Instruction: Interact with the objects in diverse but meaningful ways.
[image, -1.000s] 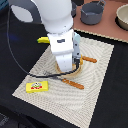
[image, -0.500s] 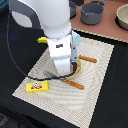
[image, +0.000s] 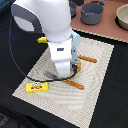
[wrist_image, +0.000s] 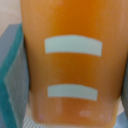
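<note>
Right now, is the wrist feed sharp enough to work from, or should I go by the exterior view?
Wrist view: soft and out of focus, filled by the orange-brown bread loaf at very close range. Exterior view: evenly lit and clearer, but the arm hides the gripper; the flat yellow box on the placemat reads fine.

On the striped mat (image: 95, 80) I count one flat yellow box (image: 38, 87) at its near corner, and two utensils with orange-brown handles: one (image: 88, 59) beyond the arm, one (image: 73, 84) on the near side. One yellow banana tip (image: 41, 39) peeks out at the mat's far edge. Past the mat, two dark grey pots (image: 92, 12) and one pale bowl (image: 122, 16). Close up, one orange-brown bread loaf (wrist_image: 72, 65) carries two pale stripes.
</note>
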